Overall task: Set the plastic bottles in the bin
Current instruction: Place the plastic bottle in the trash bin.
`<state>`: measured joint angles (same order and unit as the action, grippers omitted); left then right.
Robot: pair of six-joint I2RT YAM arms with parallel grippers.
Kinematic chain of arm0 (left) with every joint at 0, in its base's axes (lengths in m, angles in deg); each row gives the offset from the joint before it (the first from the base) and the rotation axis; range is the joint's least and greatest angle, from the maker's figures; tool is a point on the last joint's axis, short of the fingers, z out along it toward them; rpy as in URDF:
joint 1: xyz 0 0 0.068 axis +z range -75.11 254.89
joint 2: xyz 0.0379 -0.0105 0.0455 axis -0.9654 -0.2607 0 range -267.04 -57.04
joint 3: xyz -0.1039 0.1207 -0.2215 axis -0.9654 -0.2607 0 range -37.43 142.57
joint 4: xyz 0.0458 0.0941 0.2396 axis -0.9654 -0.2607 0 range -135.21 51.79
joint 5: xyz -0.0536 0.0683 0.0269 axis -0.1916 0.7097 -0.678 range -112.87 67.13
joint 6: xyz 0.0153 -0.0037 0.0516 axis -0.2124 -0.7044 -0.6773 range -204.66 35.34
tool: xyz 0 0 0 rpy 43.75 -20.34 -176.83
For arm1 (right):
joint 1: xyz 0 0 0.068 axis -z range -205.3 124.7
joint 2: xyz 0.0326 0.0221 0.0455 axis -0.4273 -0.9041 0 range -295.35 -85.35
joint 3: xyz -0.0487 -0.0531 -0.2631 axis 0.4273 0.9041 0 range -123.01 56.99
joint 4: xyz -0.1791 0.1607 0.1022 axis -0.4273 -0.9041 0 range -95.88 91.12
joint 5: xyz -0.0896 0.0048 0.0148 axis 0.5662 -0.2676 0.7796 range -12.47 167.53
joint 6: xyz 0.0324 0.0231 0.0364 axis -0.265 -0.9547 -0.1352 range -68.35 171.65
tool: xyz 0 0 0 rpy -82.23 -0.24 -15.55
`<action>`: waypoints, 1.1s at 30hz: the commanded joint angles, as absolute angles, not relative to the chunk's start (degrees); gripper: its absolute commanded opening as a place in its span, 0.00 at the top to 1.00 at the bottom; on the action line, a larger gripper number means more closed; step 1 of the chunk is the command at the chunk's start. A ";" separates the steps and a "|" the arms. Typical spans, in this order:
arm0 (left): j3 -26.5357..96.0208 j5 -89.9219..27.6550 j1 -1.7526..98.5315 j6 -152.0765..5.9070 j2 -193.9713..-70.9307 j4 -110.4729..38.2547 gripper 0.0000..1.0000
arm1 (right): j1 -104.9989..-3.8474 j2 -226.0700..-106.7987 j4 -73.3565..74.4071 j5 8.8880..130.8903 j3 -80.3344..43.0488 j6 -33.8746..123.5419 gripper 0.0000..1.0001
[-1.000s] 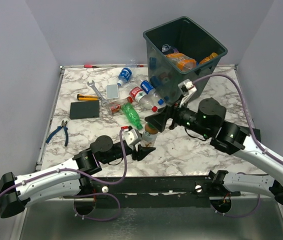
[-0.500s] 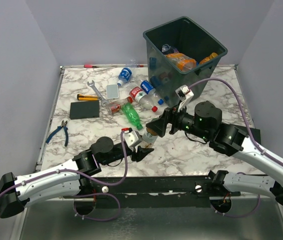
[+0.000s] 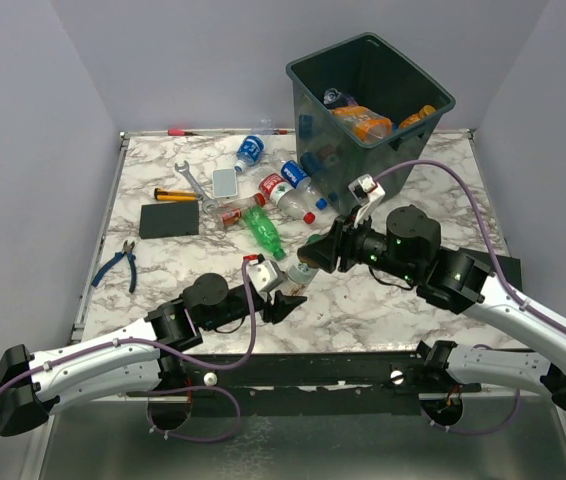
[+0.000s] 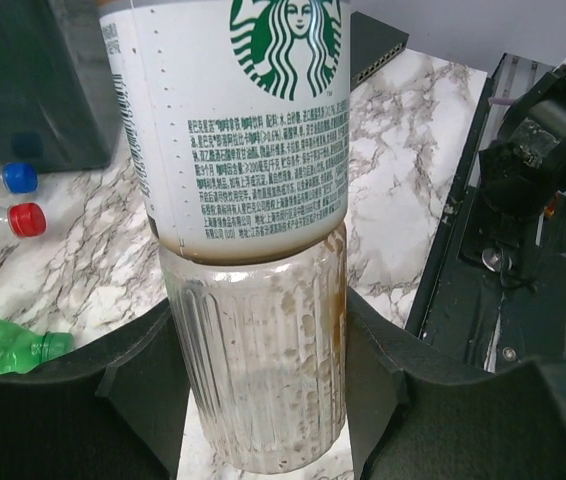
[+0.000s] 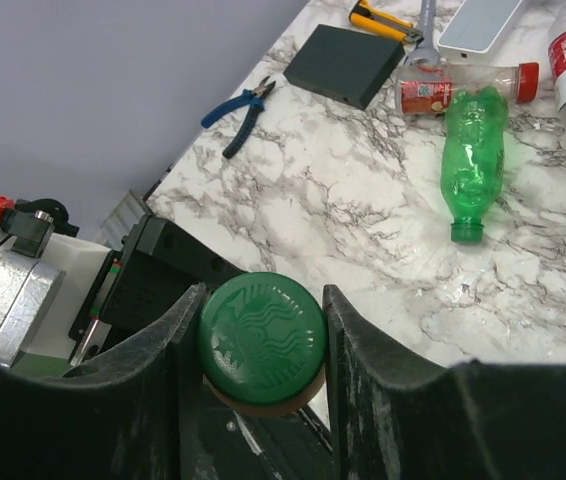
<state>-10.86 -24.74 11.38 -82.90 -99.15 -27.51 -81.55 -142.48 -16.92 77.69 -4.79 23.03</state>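
A Starbucks bottle [image 3: 300, 273] with a white label and green cap is held tilted above the table's front middle. My left gripper [image 3: 285, 300] is shut on its ribbed clear base [image 4: 253, 380], one jaw on each side. My right gripper [image 3: 309, 256] comes from the right and is shut on the green cap [image 5: 262, 338]. A green bottle [image 3: 263, 232] lies just behind, also in the right wrist view as the green bottle [image 5: 473, 150]. Clear bottles with red and blue caps [image 3: 291, 192] and a blue-labelled one [image 3: 250, 150] lie farther back. The bin [image 3: 441, 98] at the back right holds orange bottles [image 3: 363, 124].
A black slab [image 3: 169, 220], a grey slab [image 3: 225, 182], a wrench [image 3: 191, 180] and a yellow-handled tool [image 3: 175, 196] lie at the back left. Blue-handled pliers [image 3: 118, 265] rest by the left edge. A red tool [image 3: 183, 132] lies along the back edge.
My right gripper has moved slightly down onto the bottle's top and closed on the green cap. The left gripper and bottle have stayed in place.
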 commanded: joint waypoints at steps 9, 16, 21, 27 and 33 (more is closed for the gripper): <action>-10.09 -18.94 10.47 -83.97 -98.11 -24.18 0.01 | -81.72 -141.89 -18.24 77.20 -3.68 21.83 0.99; -11.67 -6.19 10.13 -84.38 -93.62 -21.94 0.01 | -81.72 -138.99 -21.07 86.13 -6.08 23.08 0.99; -13.90 6.93 9.51 -88.01 -86.84 -19.38 0.01 | -81.72 -137.61 -25.54 97.02 -16.87 31.28 0.99; -15.10 14.34 9.33 -89.75 -83.29 -17.72 0.01 | -81.72 -146.20 -20.61 112.40 -34.48 48.63 0.99; -14.78 14.23 9.28 -89.59 -85.02 -18.28 0.01 | -75.84 -157.94 -4.84 119.73 -43.78 61.11 0.99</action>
<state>-14.01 11.15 9.50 -88.68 -83.92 -18.55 -80.17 -149.62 -11.90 113.43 -39.02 51.24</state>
